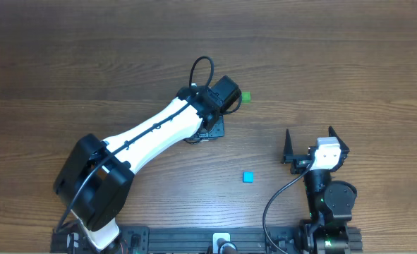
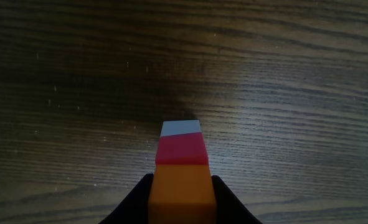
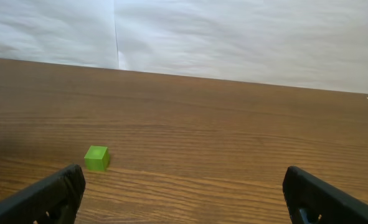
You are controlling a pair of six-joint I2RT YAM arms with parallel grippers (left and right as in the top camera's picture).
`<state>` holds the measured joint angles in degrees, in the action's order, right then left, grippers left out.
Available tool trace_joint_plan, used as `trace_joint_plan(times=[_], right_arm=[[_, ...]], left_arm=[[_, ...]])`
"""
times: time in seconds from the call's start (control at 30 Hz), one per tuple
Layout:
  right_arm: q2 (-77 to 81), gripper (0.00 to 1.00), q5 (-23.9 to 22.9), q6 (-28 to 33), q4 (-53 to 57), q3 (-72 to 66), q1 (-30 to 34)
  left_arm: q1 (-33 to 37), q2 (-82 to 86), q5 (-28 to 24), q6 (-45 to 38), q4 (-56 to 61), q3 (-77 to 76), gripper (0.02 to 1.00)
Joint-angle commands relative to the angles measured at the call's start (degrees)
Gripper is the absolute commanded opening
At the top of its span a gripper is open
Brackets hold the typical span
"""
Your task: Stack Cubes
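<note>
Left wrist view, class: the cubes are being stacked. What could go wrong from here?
1. The left pincer grips the orange cube atop the red cube and a pale cube; an uneven release could drag it and topple the stack.
2. In the top view the green cube lies close beside that arm's wrist; a sideways retreat might knock it away.
</note>
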<state>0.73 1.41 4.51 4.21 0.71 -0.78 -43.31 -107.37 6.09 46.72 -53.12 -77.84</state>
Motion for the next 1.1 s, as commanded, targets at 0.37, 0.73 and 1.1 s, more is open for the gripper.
trace_joint_plan(times=[0.37, 0.73, 1.1], right_arm=[[-0.42, 0.993, 0.26, -0.15, -0.11, -0.42, 0.37], [-0.42, 0.993, 0.26, -0.15, -0.11, -0.42, 0.37], [-0.42, 0.993, 0.26, -0.15, -0.11, -0.42, 0.37]], left_arm=[[0.02, -0.55, 1.09, 0.24, -0.04, -1.03, 0.345], [0.02, 2.14, 1.53, 0.24, 1.07, -1.03, 1.0], [3.32, 32.28, 15.23, -0.22, 3.76, -0.66, 0.998]])
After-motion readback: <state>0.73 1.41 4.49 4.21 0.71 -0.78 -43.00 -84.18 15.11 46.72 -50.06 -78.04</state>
